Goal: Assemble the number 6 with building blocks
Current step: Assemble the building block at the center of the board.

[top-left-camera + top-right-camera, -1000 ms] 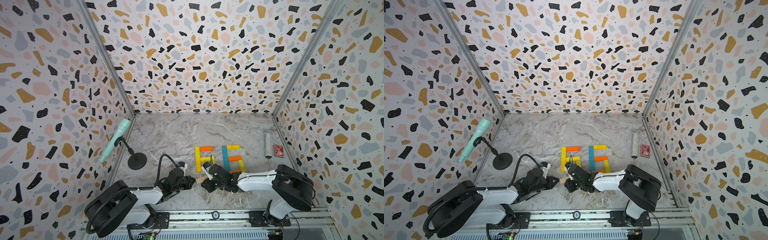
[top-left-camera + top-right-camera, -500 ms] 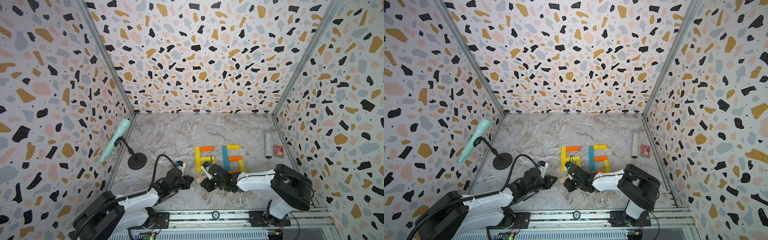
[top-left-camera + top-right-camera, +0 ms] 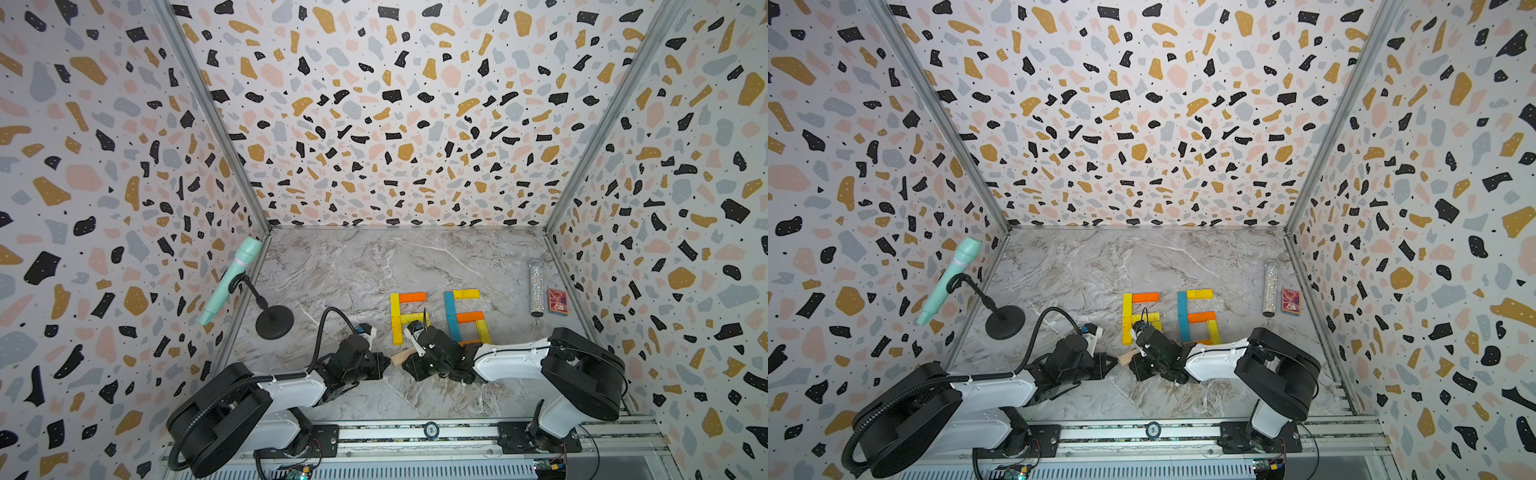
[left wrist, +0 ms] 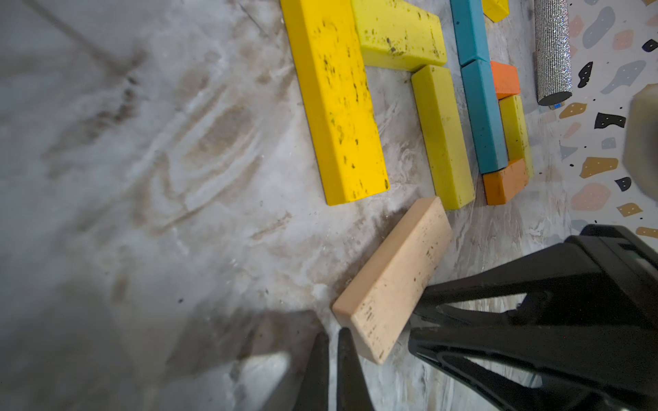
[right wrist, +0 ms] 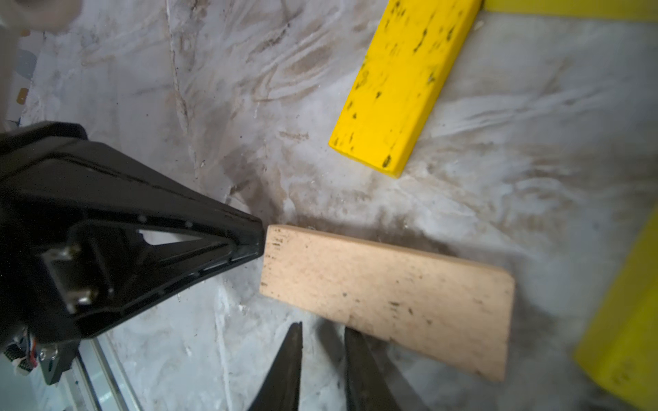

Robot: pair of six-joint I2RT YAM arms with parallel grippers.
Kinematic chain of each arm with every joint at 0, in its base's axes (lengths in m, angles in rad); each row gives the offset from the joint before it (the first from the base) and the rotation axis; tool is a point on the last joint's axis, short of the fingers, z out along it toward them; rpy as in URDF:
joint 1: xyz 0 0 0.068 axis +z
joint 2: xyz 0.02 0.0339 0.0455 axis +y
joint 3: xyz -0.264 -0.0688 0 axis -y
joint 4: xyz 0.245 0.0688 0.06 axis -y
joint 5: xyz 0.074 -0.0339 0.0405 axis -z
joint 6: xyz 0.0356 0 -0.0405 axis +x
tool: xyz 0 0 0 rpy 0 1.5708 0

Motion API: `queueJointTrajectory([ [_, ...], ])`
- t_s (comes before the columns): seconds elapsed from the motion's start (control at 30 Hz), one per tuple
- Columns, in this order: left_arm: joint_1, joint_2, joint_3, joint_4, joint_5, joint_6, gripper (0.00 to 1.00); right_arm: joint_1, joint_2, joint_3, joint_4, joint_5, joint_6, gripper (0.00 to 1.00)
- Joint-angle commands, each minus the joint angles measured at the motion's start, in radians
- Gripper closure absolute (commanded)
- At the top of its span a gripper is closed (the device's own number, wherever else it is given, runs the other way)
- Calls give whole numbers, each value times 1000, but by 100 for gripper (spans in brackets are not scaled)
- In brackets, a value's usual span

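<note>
1. We see the left gripper [image 4: 333,332] pressed together, its tip touching the beige block's [image 4: 391,281] short end.
2. The right gripper [image 5: 322,327] is slightly parted (nothing between), one finger against the block's long side.
3. The block lies flat and askew, near the yellow blocks [image 4: 338,103].

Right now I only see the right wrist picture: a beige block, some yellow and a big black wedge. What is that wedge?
Observer: It is the other arm's tool, the left pincer. It is shut, with its tip at one end of the beige block.
Operator: And the yellow bits?
Observer: They belong to an unfinished six. It has an orange block as its top bar but no bottom bar.
Operator: Just one six, then?
Observer: No. Beside it lies a second six in blue, yellow and orange. The left wrist view shows its bottom bar in place.
</note>
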Motion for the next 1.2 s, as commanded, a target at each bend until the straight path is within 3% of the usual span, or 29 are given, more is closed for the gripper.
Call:
queueJointTrajectory([
  [0.0, -6, 31, 27, 12, 10, 31, 99, -3, 10, -1, -7, 16, 12, 76],
  [0.43, -6, 97, 93, -17, -27, 53, 100, -9, 21, 3, -22, 14, 7, 76],
  [0.83, -4, -114, 79, -202, -128, 64, 100, -26, -20, 6, -69, 23, -20, 77],
  [1.17, -4, -126, 41, -175, -134, 77, 100, -30, 31, 32, -62, 17, -36, 77],
])
